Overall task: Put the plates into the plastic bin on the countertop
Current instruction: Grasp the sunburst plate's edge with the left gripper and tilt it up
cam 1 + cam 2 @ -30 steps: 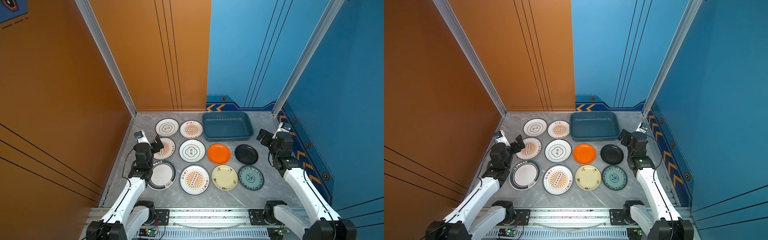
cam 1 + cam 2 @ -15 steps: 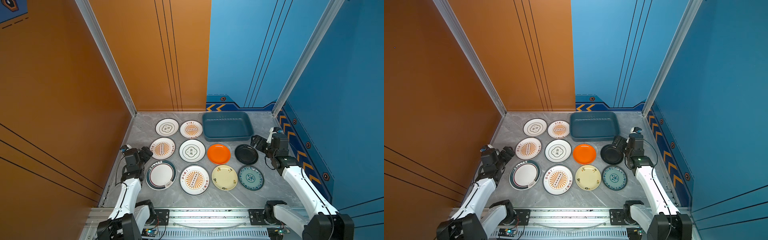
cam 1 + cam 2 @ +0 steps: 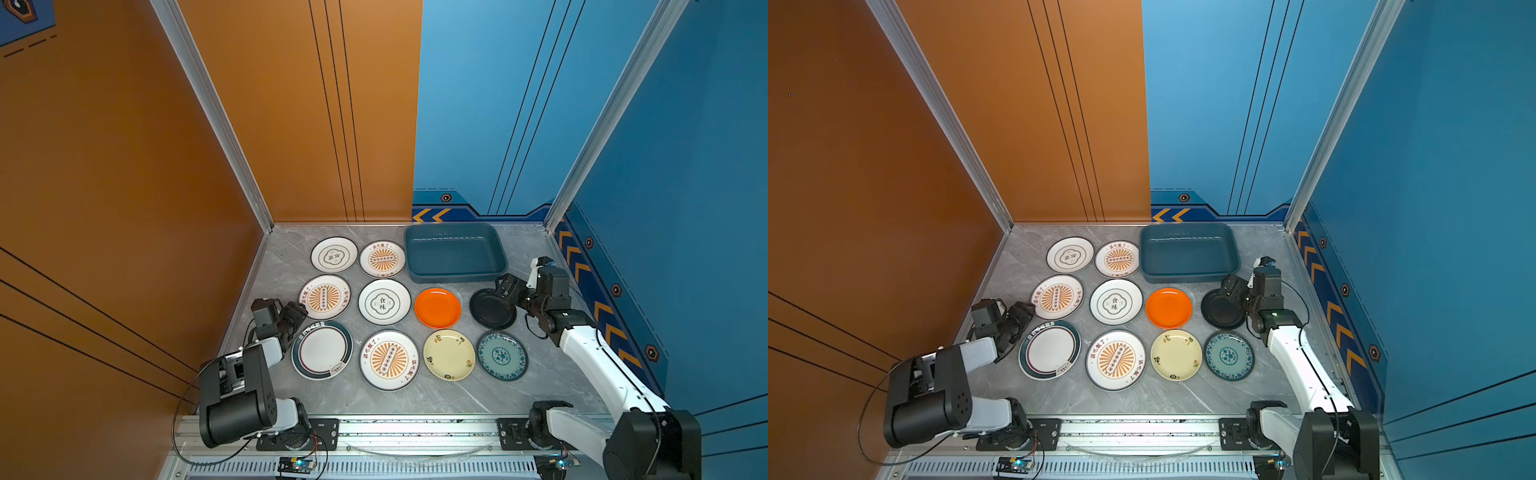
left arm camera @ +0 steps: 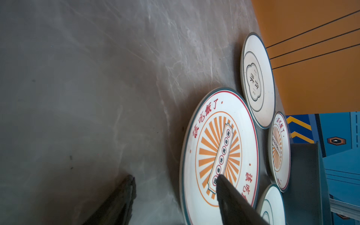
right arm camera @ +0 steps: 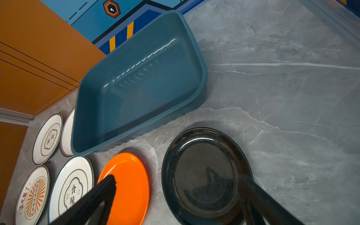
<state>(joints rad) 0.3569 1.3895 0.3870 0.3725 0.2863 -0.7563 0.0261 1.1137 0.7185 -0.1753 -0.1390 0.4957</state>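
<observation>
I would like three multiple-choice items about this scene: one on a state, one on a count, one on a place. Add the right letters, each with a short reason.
1. The plastic bin: A. holds two plates; B. is empty; C. lies upside down.
2. How many sunburst plates are there? A. one; B. five; C. three.
3. The plain orange plate lies: A. between a cloud-emblem plate and the black plate; B. inside that bin; C. under that bin.
Answers: 1 B, its bare floor shows; 2 C, one lies in each row; 3 A, they flank it in both top views.
</observation>
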